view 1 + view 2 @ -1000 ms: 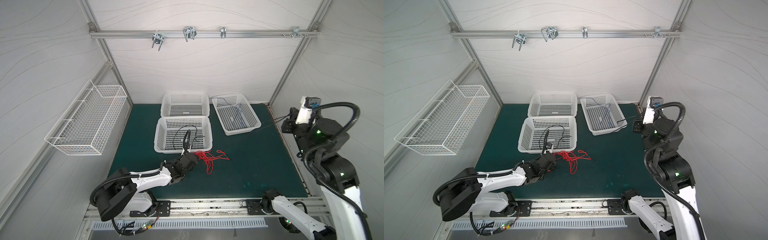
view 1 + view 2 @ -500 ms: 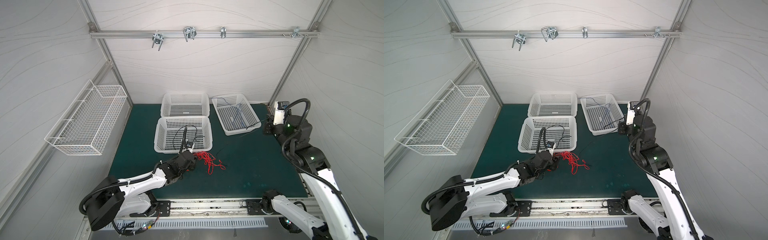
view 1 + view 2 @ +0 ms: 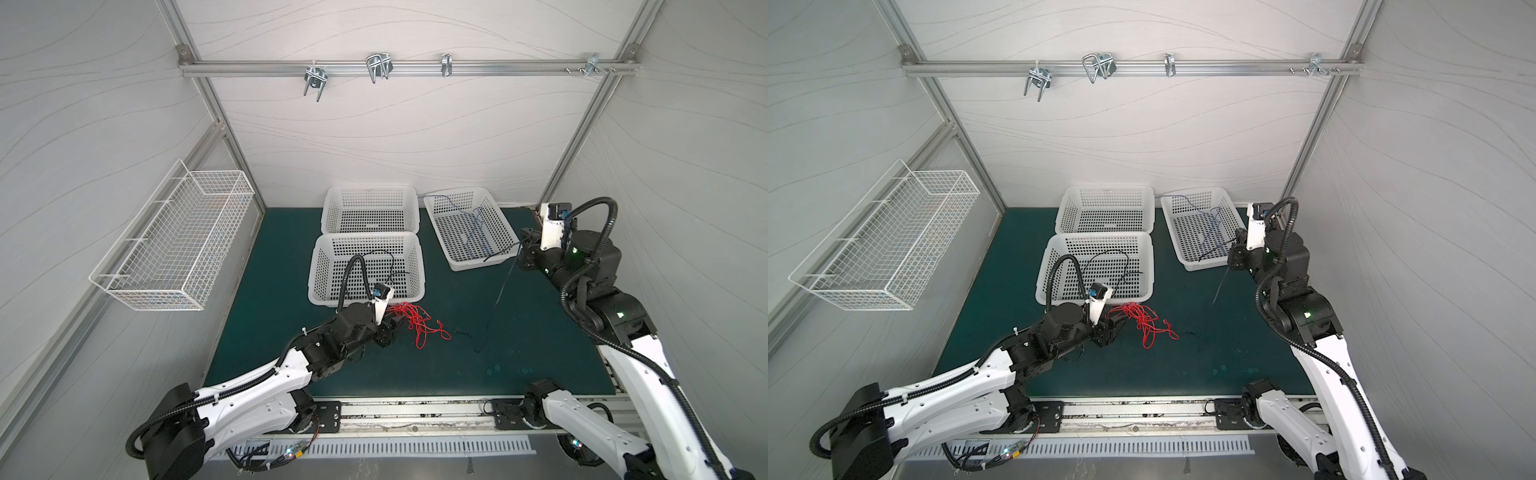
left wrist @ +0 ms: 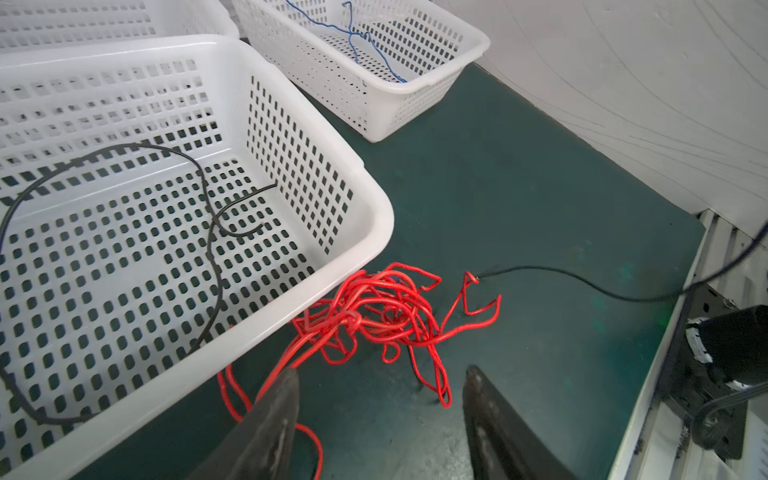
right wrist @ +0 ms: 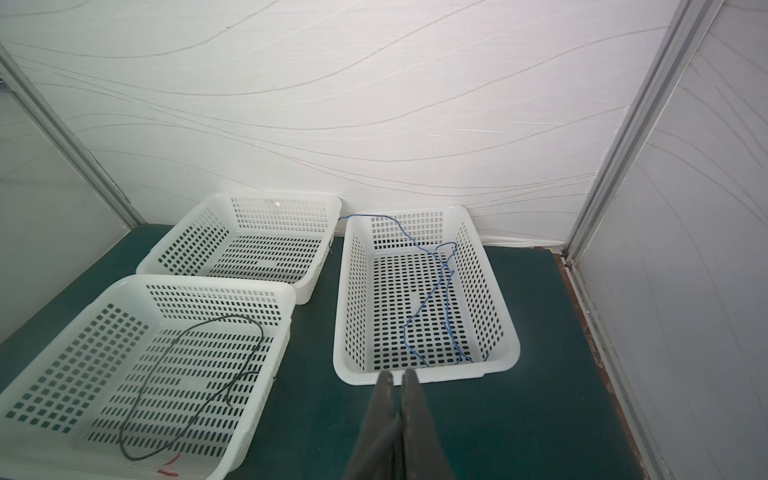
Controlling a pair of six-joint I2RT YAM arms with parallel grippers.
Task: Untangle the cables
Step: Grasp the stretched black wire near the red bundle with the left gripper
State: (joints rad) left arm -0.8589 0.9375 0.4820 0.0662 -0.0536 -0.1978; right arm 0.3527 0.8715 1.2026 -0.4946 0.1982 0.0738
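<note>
**Red tangle on the mat; black and blue cables lie in two baskets**

Three white perforated plastic baskets stand on the green mat (image 3: 270, 316). The near basket (image 3: 318, 266) holds one black cable (image 4: 208, 195), looped loosely across its floor. The angled basket (image 5: 482, 291), off to the right, holds thin blue cable (image 5: 432, 291) kinked along its floor, with one end trailing over its far rim. The far basket (image 3: 328, 208) sits just behind the near one. A white wire basket (image 3: 178, 249) hangs on the left wall.

The red cables (image 4: 374, 316) form a knotted bundle on the mat, against the near basket's front corner. Loose loops and sharply bent ends spread away from it.

The left gripper (image 4: 380, 372) sits low just beside the bundle, jaws well apart and clamping nothing. A few red strands run along one finger (image 4: 278, 411).

The right gripper (image 3: 521, 249) is raised by the angled basket's near corner, jaws pressed together on a dark cable (image 4: 540, 269). That cable hangs down to the mat, and its tip lies just beside a bent red end.
</note>
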